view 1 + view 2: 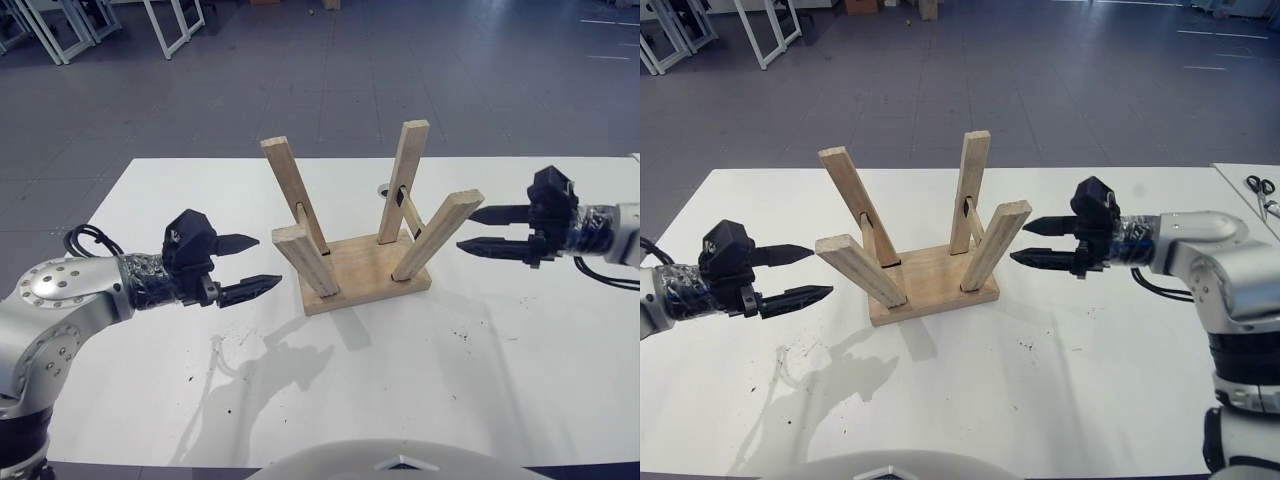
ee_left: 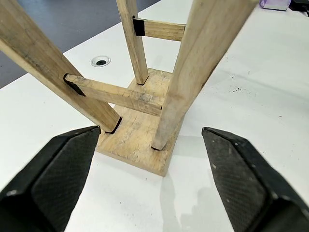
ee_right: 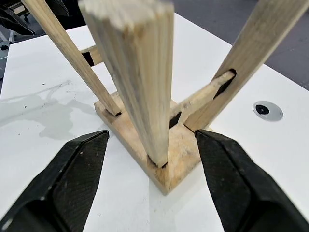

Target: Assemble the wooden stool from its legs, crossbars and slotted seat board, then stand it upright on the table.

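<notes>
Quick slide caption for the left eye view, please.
Assembled stool rests upside down on its seat board, legs up; open left gripper and open right gripper flank it.

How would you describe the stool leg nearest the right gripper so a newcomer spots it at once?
On the white table the stool stands upside down, four legs up. Take the near leg on the robot's right, beside the open right gripper. It leans farther outward than the steeper far leg behind it, its top end close to that gripper.
</notes>
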Robot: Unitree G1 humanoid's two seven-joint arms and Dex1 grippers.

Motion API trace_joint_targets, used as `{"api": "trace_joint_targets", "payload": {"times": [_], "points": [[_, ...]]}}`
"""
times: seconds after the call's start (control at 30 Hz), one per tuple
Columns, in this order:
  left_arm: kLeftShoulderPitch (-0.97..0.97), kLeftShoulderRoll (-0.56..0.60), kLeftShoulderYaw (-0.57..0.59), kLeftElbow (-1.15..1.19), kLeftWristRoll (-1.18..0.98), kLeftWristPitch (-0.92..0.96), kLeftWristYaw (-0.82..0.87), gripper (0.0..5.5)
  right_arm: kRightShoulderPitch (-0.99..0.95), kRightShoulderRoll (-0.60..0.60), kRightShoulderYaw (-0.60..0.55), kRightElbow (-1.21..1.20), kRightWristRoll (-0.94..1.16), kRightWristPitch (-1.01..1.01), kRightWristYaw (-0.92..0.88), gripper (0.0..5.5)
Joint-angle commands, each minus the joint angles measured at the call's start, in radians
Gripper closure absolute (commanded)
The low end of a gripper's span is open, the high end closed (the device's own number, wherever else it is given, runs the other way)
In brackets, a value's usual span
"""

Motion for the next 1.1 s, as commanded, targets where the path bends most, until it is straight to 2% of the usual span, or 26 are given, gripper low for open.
{"api": "trace_joint_targets", "payload": {"times": [0.03, 0.17, 0.2, 0.43, 0.63, 0.73, 0.83, 0.9, 0.93, 0.97, 1.03, 1.1], "points": [[-0.115, -0.046, -0.045, 0.026, -0.048, -0.005, -0.006, 1.61, -0.073, 0.05, 0.033, 0.026, -0.026, -0.017, -0.004, 2.2], [-0.214, -0.075, -0.09, 0.077, -0.09, 0.003, -0.038, 1.61, -0.096, 0.078, 0.048, 0.018, -0.016, 0.005, 0.006, 2.2], [-0.231, -0.079, -0.104, 0.092, -0.085, 0.001, -0.044, 1.55, -0.106, 0.089, 0.051, 0.025, -0.011, 0.015, 0.006, 2.4], [-0.233, -0.065, -0.172, 0.177, -0.046, -0.025, -0.163, 2.68, -0.101, 0.121, 0.049, 0.002, 0.07, 0.128, 0.033, 3.59], [-0.218, -0.051, -0.176, 0.206, -0.087, -0.001, -0.266, 3.43, -0.033, 0.106, 0.016, -0.118, 0.22, 0.288, 0.05, 3.75], [-0.15, 0.031, -0.106, 0.167, -0.222, 0.106, -0.38, 3.81, 0.012, 0.051, -0.062, -0.228, 0.419, 0.464, 0.045, 3.75], [-0.034, 0.146, 0.027, 0.149, -0.422, 0.271, -0.5, 3.95, 0.031, -0.032, -0.147, -0.237, 0.839, 0.609, -0.07, 3.76], [-0.016, 0.187, 0.082, 0.175, -0.581, 0.367, -0.504, 3.95, 0.059, -0.172, -0.09, -0.194, 1.194, 0.569, -0.162, 3.76], [-0.042, 0.19, 0.075, 0.206, -0.629, 0.392, -0.489, 3.95, 0.054, -0.193, -0.054, -0.163, 1.279, 0.547, -0.213, 3.76], [-0.077, 0.179, 0.057, 0.243, -0.651, 0.403, -0.465, 3.95, 0.038, -0.184, -0.021, -0.123, 1.316, 0.535, -0.267, 3.76], [-0.156, 0.137, 0.011, 0.321, -0.653, 0.412, -0.407, 3.59, 0.004, -0.146, 0.026, -0.05, 1.326, 0.531, -0.342, 3.76], [-0.266, 0.07, -0.057, 0.427, -0.582, 0.408, -0.352, 3.15, -0.053, -0.08, 0.067, 0.056, 1.28, 0.545, -0.404, 3.27]]}}
